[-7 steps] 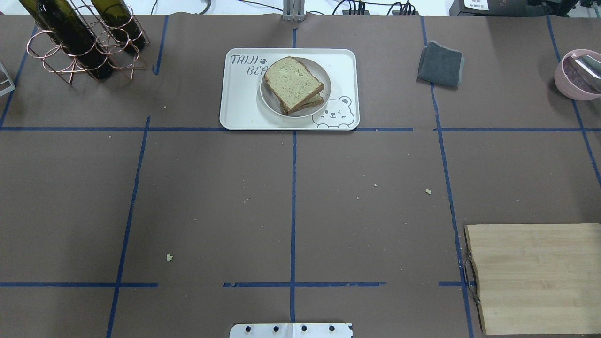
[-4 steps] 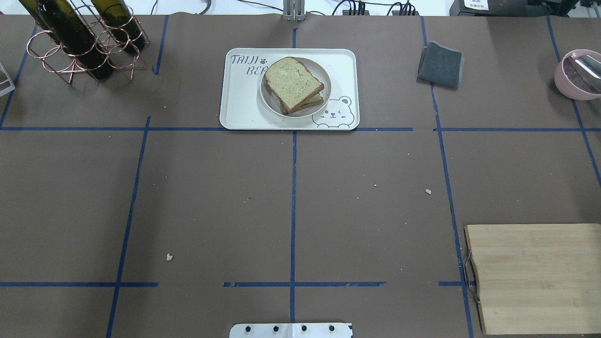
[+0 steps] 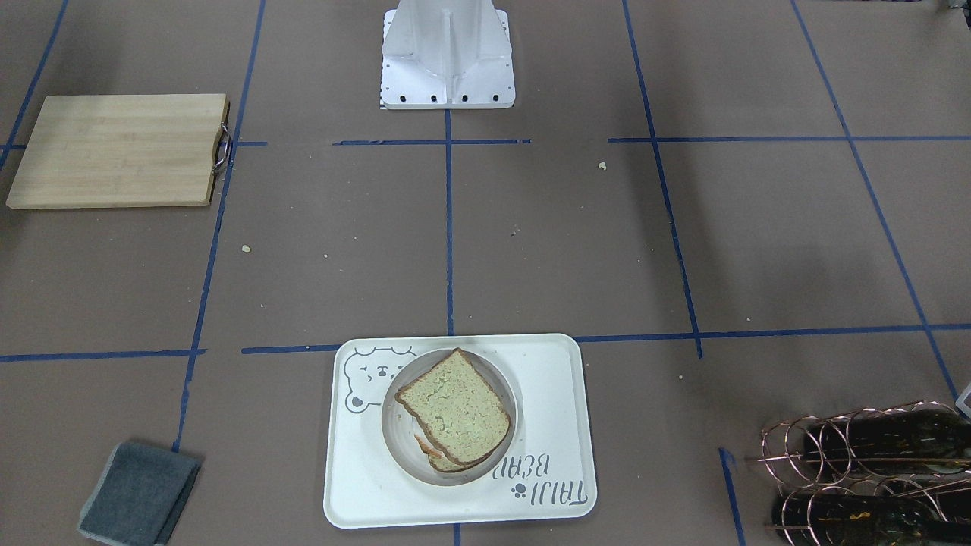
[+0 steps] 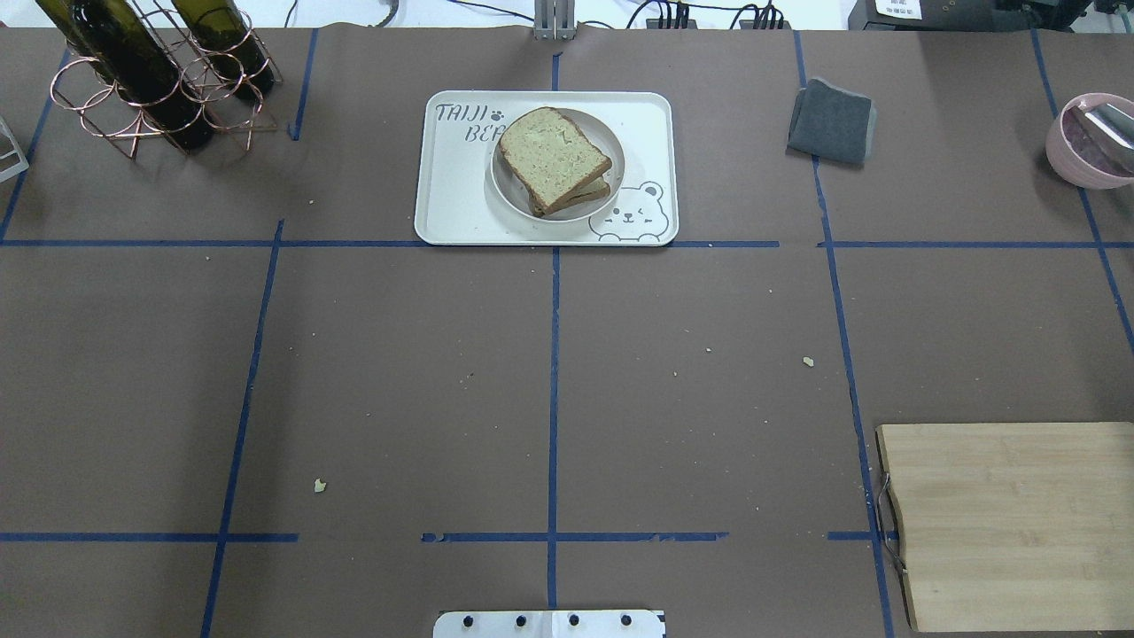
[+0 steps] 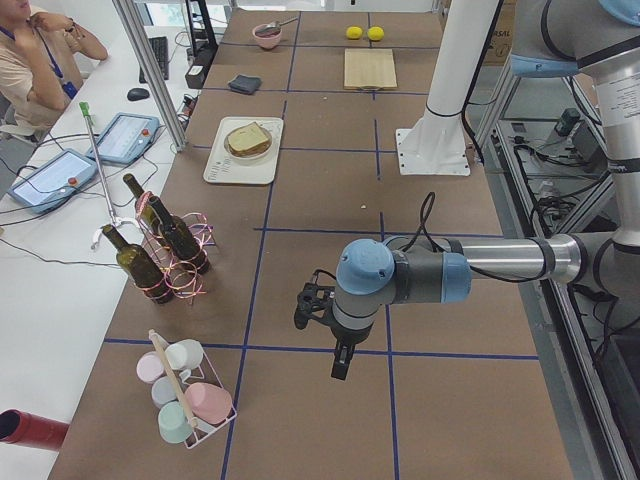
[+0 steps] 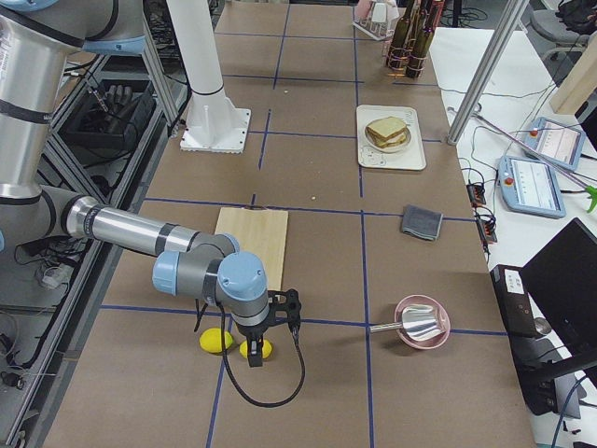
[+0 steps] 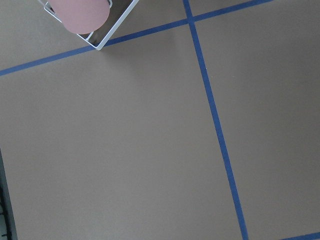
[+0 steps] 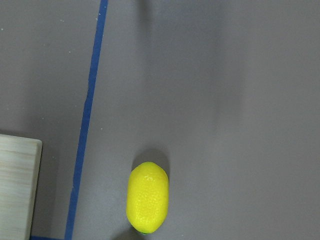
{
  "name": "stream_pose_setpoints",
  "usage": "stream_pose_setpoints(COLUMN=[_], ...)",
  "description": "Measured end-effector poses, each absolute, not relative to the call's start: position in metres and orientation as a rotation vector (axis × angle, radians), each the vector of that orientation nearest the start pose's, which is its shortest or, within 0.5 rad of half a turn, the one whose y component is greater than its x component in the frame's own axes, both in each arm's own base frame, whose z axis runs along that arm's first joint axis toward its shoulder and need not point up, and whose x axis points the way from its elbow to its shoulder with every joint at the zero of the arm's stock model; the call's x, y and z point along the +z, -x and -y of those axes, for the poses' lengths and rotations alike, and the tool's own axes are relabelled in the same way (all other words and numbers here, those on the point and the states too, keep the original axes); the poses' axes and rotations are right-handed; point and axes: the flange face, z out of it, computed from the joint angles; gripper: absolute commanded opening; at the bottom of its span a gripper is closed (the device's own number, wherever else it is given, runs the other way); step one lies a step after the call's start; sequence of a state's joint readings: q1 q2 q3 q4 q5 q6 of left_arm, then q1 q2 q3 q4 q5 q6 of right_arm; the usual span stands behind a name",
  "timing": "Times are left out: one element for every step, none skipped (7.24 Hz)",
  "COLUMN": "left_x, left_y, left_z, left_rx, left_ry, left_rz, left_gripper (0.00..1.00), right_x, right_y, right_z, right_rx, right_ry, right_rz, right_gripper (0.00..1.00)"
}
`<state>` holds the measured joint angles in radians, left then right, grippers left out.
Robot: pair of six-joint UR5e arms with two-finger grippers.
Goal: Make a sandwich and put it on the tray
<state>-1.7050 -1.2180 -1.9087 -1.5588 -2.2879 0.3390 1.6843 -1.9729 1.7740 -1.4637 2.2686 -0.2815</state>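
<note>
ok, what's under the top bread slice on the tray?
A second slice peeks out beneath the top slice, both in the bowl on the tray. Any filling between them is covered.

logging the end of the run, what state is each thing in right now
sandwich: assembled, top slice on, in the bowl
bowl: upright, on the tray
tray: flat, carrying the bowl
cutting board: lying flat
grey cloth: folded
left gripper: far from the tray, open or shut unclear
right gripper: by the lemons, open or shut unclear
</note>
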Motion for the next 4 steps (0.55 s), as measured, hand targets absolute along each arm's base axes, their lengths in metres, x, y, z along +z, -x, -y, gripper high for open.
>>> stream_pose_setpoints(left_x=[0.6493, 0.6534, 0.656, 0.657], left_y=[0.1126, 0.1123, 0.1122, 0.1121], left_z=[0.3294, 0.3283, 0.3276, 0.3273], left_rx=[0.192, 0.193, 0.193, 0.193], left_ry=[-0.135, -0.128, -0.124, -0.123], left_rz=[-0.706, -0.708, -0.71, -0.711], left_gripper=[1.0, 1.0, 1.0, 1.0], right_x=[0.7184, 0.7198, 0.7209, 0.722], right_y=[-0.1035, -0.1032, -0.103, -0.1029], right_z=[0.2968, 0.2947, 0.2931, 0.2916], right_rx=[-0.127, -0.125, -0.124, -0.123], right_ry=[-0.044, -0.04, -0.037, -0.034], right_rz=[0.704, 0.705, 0.706, 0.706], right_gripper=[1.0, 1.0, 1.0, 1.0])
